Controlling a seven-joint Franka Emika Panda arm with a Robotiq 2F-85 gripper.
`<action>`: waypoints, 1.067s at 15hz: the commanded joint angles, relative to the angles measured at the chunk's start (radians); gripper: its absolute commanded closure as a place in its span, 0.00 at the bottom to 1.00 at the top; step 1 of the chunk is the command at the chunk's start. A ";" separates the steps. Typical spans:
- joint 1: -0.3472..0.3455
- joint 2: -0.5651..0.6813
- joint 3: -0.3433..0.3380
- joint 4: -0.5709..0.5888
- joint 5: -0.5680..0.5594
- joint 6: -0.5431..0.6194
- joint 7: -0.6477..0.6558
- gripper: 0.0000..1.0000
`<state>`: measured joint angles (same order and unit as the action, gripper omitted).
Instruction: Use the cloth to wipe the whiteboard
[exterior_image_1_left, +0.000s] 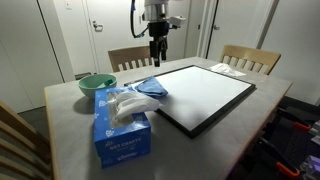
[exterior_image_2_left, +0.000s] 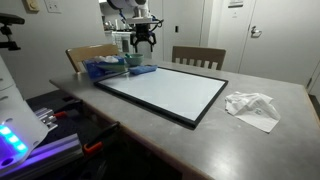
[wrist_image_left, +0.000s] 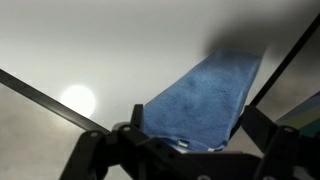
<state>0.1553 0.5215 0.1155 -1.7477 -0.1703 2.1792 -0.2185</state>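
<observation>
Nearest the camera, the tissue box (exterior_image_1_left: 122, 125) stood on the tabletop (exterior_image_1_left: 65, 110). Behind it, the cloth (exterior_image_1_left: 152, 88) lay slack over one corner of the whiteboard (exterior_image_1_left: 210, 95), overlapping its frame, within reach for wiping. Above the cloth, the fingers (wrist_image_left: 100, 155) hung fully spread and empty, apparently positioned for a downward grasp. Farther back, two chairs (exterior_image_1_left: 250, 57) stood at the tabletop edge.
</observation>
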 joint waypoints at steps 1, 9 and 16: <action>0.005 0.129 0.009 0.133 0.004 -0.020 -0.018 0.00; 0.005 0.338 0.036 0.368 0.011 -0.099 -0.134 0.00; 0.001 0.372 0.052 0.467 0.062 -0.276 -0.131 0.00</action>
<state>0.1631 0.8777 0.1579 -1.3390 -0.1323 1.9855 -0.3346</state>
